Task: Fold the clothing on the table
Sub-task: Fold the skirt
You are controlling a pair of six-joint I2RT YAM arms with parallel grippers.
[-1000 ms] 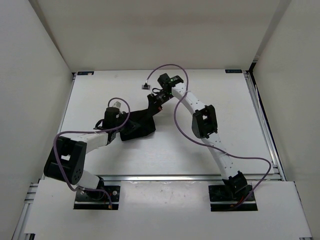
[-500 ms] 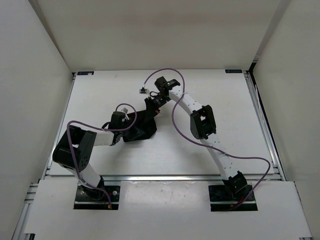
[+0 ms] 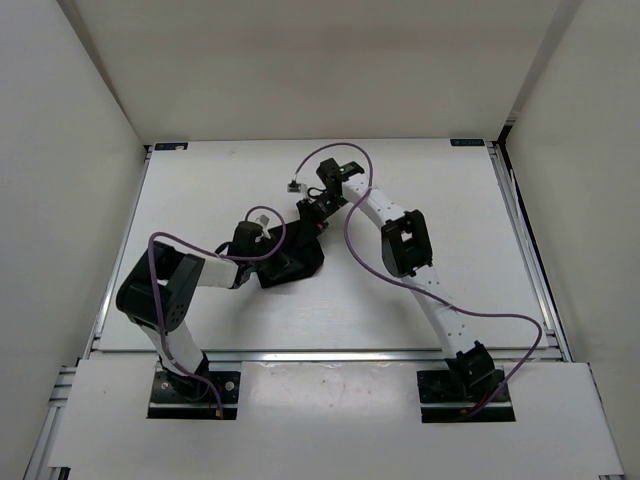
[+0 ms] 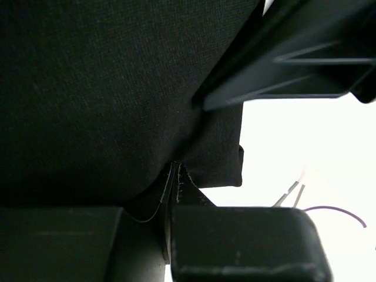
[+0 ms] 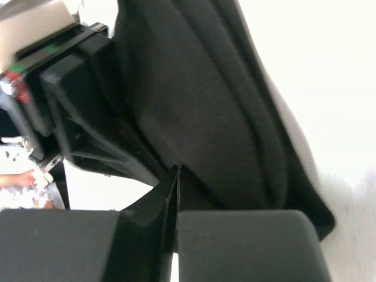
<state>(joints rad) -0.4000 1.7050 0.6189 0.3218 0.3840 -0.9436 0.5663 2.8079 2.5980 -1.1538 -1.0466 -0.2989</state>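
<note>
White table [image 3: 200, 190], silver edge rails [image 3: 531, 262], white walls [image 3: 300, 70] around, black clothing [image 3: 297, 264] bunched mid-table, left gripper [image 3: 264, 247] and right gripper [image 3: 311, 211] each pinching its fabric

Black soft cloth garment [image 4: 106, 88]: fine weave showing, matt, pale stitching running along the hem.
Large white flat tabletop [image 3: 200, 200]: smooth, looking matt.
Silver metal edge rails [image 3: 320, 356]: gleaming faintly.
Fingers [image 5: 241, 247] of the right gripper [image 5: 175, 202]: smooth black plastic, looking dull.
</note>
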